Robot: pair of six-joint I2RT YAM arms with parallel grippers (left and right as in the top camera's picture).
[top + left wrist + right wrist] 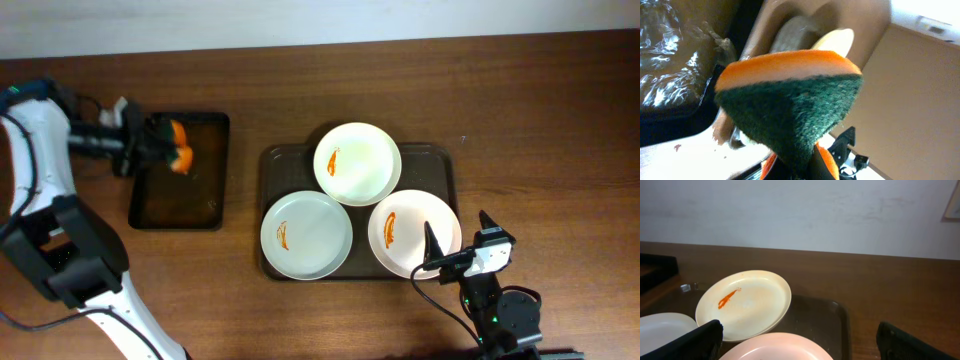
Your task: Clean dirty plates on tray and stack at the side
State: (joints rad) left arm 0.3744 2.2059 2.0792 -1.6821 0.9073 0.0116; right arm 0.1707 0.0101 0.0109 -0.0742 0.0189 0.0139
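Overhead view. A wooden table [300,90] fills the frame. The brown tray [285,170] lies right of centre and carries all three plates. The top plate [357,163] sits at the tray's upper edge, and its lower rim overlaps the other two. The left plate [306,235] is in the tray's lower left and the right plate [410,232] in its lower right. Each bears a small orange smear, so none is wiped.

A smaller black tray [180,205] lies at left, apart from the brown tray.

The left gripper [165,146] reaches in from the left edge over the black tray's upper part, clenched on an orange-and-green sponge [178,147]. In the left wrist view the squeezed sponge blocks the middle of the frame.

The right gripper [458,235] sits at the brown tray's lower right corner with its jaws spread wide and nothing between them. One dark finger crosses the rim of the right plate. In the right wrist view both fingers [695,340] frame that plate's far rim, with the top plate beyond.
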